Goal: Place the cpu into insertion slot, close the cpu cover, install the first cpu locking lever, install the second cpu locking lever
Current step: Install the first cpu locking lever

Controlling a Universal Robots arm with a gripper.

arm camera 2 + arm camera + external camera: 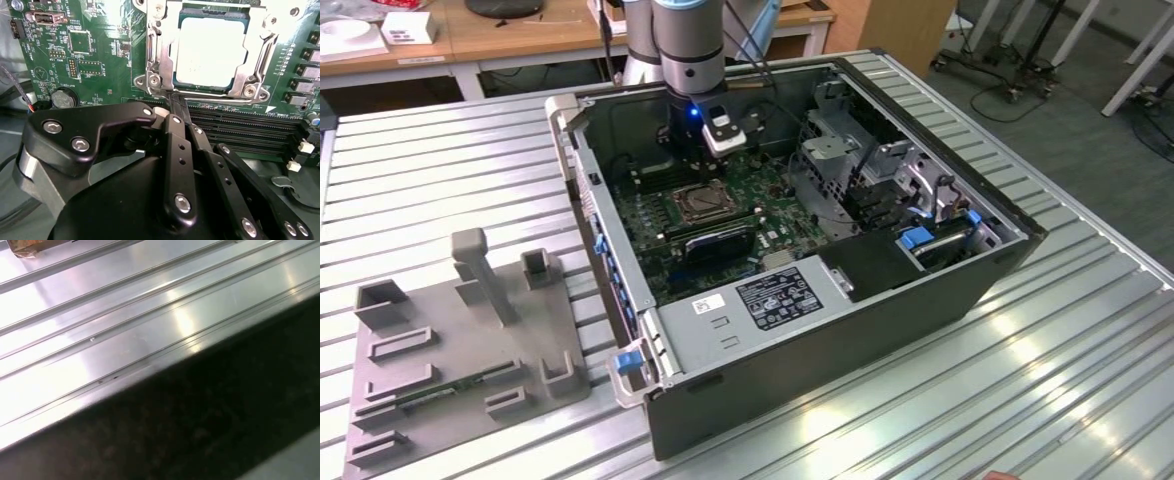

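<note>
In the second wrist view the cpu (210, 52), a pale square chip, lies in the insertion slot (207, 91) on the green motherboard. The silvery cpu cover (159, 47) is folded down around it, its cut-out showing the chip's top. My gripper (178, 102) is shut, its black fingers (175, 145) pressed together with the tips right at the socket's near edge. I cannot tell whether they touch a locking lever. In the exterior view the gripper (708, 152) hangs inside the open computer case, just behind the insertion slot (700, 203).
The black computer case (854, 340) lies open on a ribbed metal table (1067, 380). Long black memory slots (240, 127) run beside the socket, and a drive cage (854, 170) stands on the exterior view's right. A grey fixture block (467, 330) rests on the exterior view's left.
</note>
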